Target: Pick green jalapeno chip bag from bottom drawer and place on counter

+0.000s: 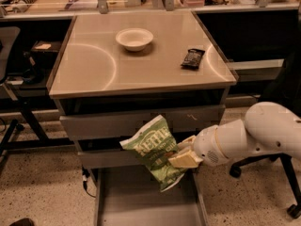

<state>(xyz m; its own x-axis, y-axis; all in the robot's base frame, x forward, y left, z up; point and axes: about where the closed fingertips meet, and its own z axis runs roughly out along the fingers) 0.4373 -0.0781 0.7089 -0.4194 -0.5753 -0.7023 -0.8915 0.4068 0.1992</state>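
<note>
The green jalapeno chip bag (155,150) hangs tilted in the air in front of the cabinet's drawers, above the open bottom drawer (136,206). My gripper (182,155) comes in from the right on a white arm and is shut on the bag's right edge. The bottom drawer is pulled out and its flat grey floor shows below the bag. The counter (94,65) lies above and behind, beige-grey with curved arc marks.
On the counter stand a white bowl (134,38) at the middle back and a small dark packet (193,58) at the right. Two closed grey drawers (103,124) sit above the bottom one. A chair base (263,168) stands at right, a dark desk frame at left.
</note>
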